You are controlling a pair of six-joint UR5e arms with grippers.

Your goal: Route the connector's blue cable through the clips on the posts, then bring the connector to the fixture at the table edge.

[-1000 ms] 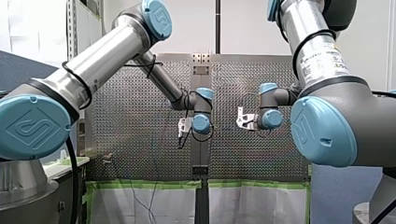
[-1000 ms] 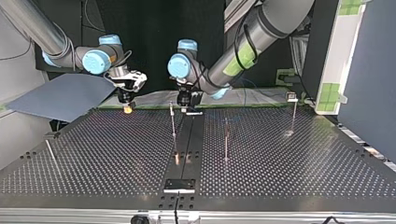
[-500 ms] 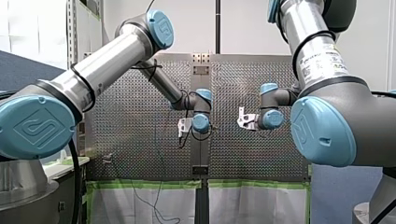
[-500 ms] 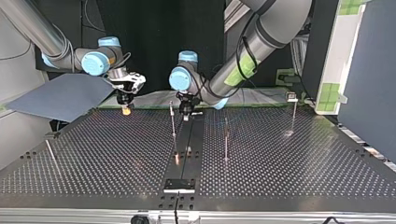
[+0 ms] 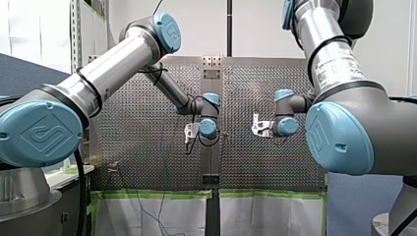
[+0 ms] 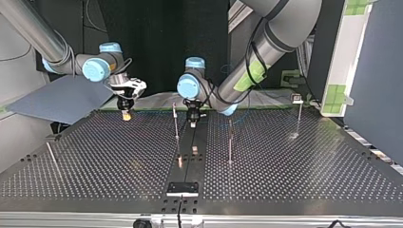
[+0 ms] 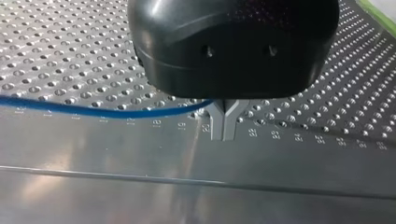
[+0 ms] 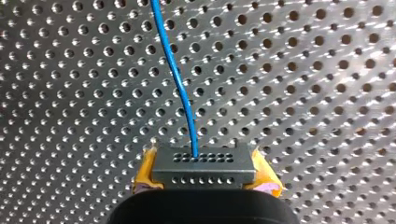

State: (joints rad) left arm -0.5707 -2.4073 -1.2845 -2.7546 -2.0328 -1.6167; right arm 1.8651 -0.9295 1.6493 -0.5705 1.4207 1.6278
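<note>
My right gripper (image 8: 201, 173): yellow pads (image 8: 146, 170) clamped on the connector (image 8: 201, 163), one pad at each end, the block square between the jaws. From the connector's holed face the blue cable (image 8: 180, 84) runs straight ahead of the jaws over the perforated table (image 8: 317, 70).

My left gripper (image 7: 224, 127): metal fingers (image 7: 217, 123) together at the tips, close over the table. The cable comes in from one side to the fork of the fingers. Pinched or only cradled, cannot tell.

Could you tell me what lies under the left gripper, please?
A blue cable crosses the table toward the closed fingers of the left gripper; its body hides whether they pinch it.
</note>
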